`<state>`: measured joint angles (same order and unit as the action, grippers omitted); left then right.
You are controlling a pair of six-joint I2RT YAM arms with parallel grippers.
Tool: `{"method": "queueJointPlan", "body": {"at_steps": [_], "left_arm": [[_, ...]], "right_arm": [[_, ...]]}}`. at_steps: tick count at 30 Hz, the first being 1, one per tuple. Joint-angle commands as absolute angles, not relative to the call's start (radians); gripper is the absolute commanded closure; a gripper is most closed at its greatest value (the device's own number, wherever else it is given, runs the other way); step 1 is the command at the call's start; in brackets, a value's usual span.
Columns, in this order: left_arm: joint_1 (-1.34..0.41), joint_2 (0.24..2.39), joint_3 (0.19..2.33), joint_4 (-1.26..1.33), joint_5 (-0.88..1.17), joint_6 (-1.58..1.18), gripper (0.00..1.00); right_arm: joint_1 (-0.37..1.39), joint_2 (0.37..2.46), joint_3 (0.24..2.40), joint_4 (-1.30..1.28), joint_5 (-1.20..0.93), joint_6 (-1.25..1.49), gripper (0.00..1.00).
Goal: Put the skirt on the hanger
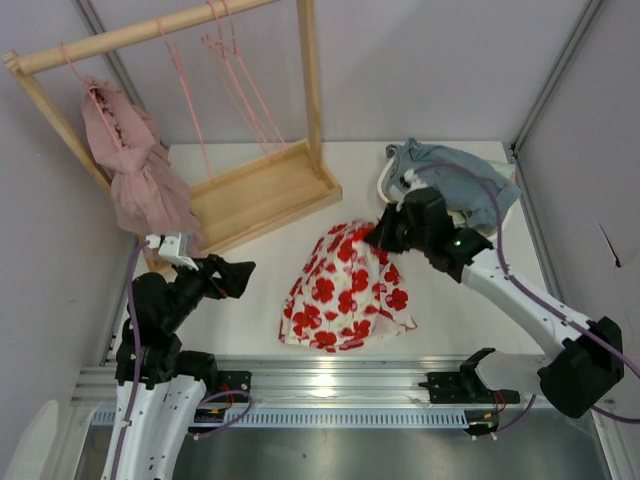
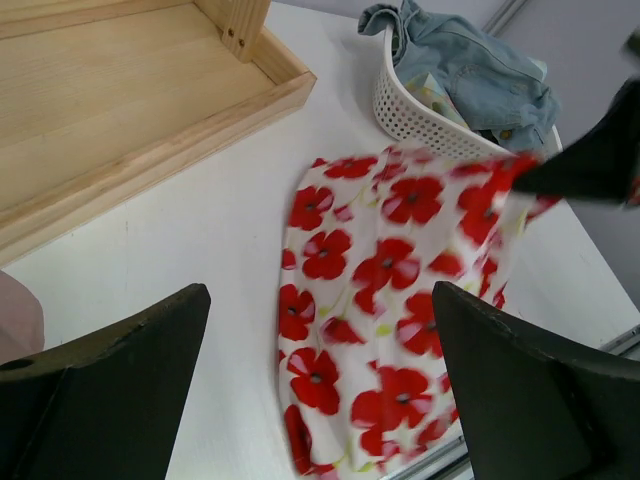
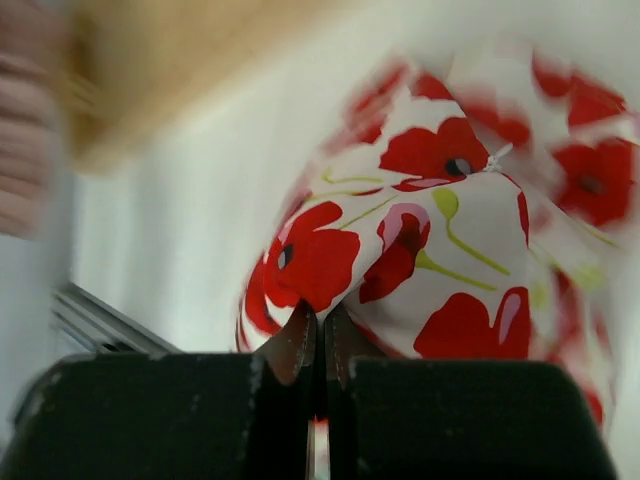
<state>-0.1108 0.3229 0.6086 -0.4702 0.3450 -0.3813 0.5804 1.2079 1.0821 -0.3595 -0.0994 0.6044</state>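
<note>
Nearest the arm bases, the left jaws stand wide apart with nothing between them, hovering over the white table (image 1: 255,315) and facing the skirt (image 1: 345,285), which lies spread on the table between the two arms, close to its front edge. The right jaws are pressed together on a fold at the skirt's far edge, just in front of the white basket (image 2: 420,115) holding a blue-grey cloth (image 1: 460,170). Farther back, the pink hangers (image 1: 243,95) dangle from the wooden rack (image 1: 265,195), well apart from the skirt, with a pink garment (image 1: 135,170) hung beside them.
</note>
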Motion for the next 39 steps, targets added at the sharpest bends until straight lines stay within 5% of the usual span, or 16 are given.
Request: {"method": "queueJointPlan", "body": {"at_steps": [1, 5, 6, 7, 8, 10, 12, 13, 18, 23, 27, 39], "left_arm": [[-0.112, 0.316, 0.601, -0.416, 0.367, -0.371, 0.01], [-0.112, 0.342, 0.6, -0.408, 0.408, -0.367, 0.01], [-0.112, 0.345, 0.603, -0.405, 0.414, -0.364, 0.01], [-0.112, 0.35, 0.598, -0.406, 0.419, -0.365, 0.01], [-0.112, 0.351, 0.6, -0.405, 0.42, -0.364, 0.01], [-0.112, 0.351, 0.6, -0.41, 0.411, -0.365, 0.01], [-0.113, 0.362, 0.598, -0.405, 0.402, -0.38, 0.01], [-0.121, 0.368, 0.595, -0.399, 0.4, -0.393, 0.01], [-0.378, 0.474, 0.545, -0.247, 0.254, -0.505, 0.02], [-0.675, 0.742, 0.65, -0.278, -0.237, -0.505, 0.01], [-0.706, 1.047, 0.796, -0.255, -0.291, -0.502, 0.03], [-0.675, 1.529, 1.023, -0.077, -0.305, -0.31, 0.13]], "right_arm": [[0.626, 1.189, 1.017, -0.444, -0.097, 0.719, 1.0], [0.666, 1.206, 1.064, -0.529, -0.066, 0.67, 0.99], [0.673, 1.21, 1.075, -0.528, -0.067, 0.652, 0.91], [0.693, 1.219, 1.08, -0.519, -0.089, 0.64, 0.8], [0.702, 1.238, 1.086, -0.512, -0.097, 0.629, 0.56], [0.712, 1.261, 1.118, -0.488, -0.157, 0.589, 0.36], [0.712, 1.298, 1.172, -0.514, -0.222, 0.546, 0.05], [0.709, 1.307, 1.208, -0.547, -0.218, 0.513, 0.02], [0.553, 1.264, 1.328, -0.748, -0.025, 0.511, 0.01], [0.439, 1.131, 1.139, -0.741, 0.043, 0.575, 0.01], [0.428, 1.075, 0.959, -0.638, -0.017, 0.617, 0.02], [0.41, 1.158, 0.936, -0.56, -0.032, 0.565, 0.02]]}}
